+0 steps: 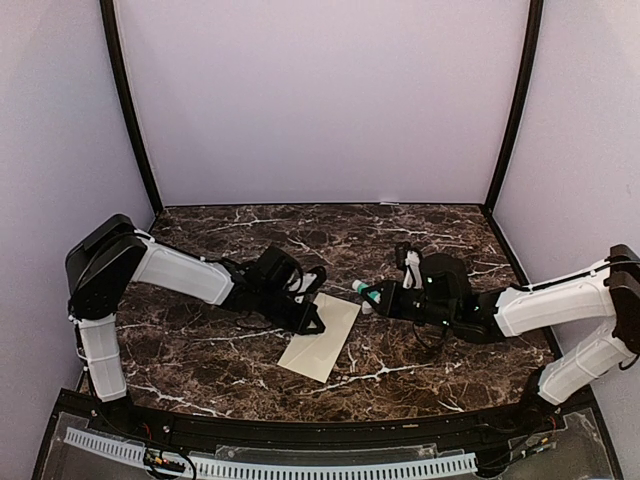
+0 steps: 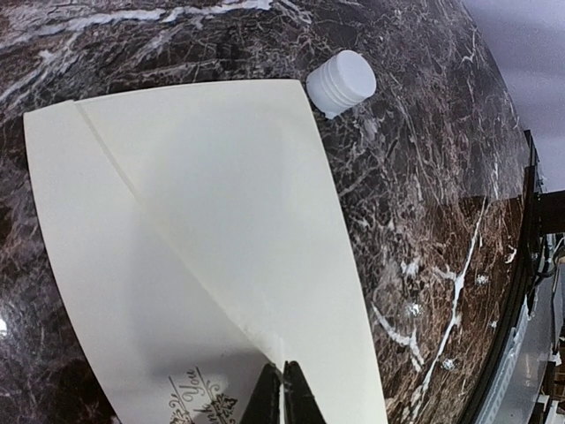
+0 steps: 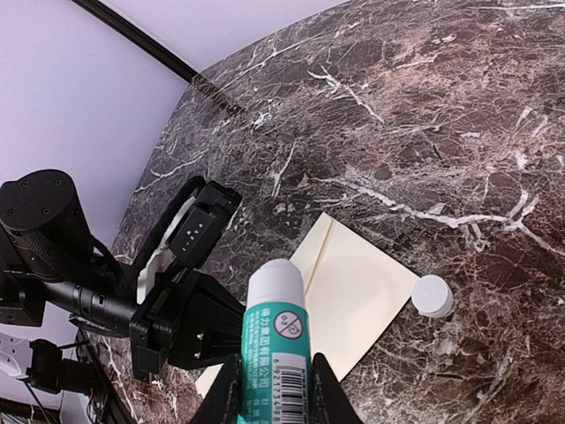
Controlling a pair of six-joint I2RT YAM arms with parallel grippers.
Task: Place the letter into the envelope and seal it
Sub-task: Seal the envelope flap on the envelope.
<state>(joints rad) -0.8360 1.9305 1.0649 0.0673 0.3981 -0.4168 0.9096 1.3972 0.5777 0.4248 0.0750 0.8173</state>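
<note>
**Sealing step: flap down, glue stick uncapped**

Left arm [image 1: 190, 272] reaches in over the envelope [image 1: 322, 340]. Left jaws are shut, tips set on the point of the flap [image 2: 247, 221], just beside the emblem [image 2: 199, 402]. Whether they pinch the paper or only press it cannot be told. The envelope lies flat at mid-surface with the flap folded over the body. The letter is not in view; judged to be inside already.

A white cap [image 2: 341, 81] stands on the surface just off the envelope's far corner. Right jaws are closed on the glue stick [image 3: 276, 344], which is capless, held clear of the paper and pointing toward it.

Judgement: the task is at its last step. No glue line can be made out. If glue is on, the next move calls for firm pressure along the flap edges without skidding the envelope. If not, the flap must be lifted for the stick.

The surface [image 1: 200, 350] is dark brown marble with white veins. Plain pale walls [image 1: 320, 100] and black corner posts [image 1: 130, 110] enclose it.
</note>
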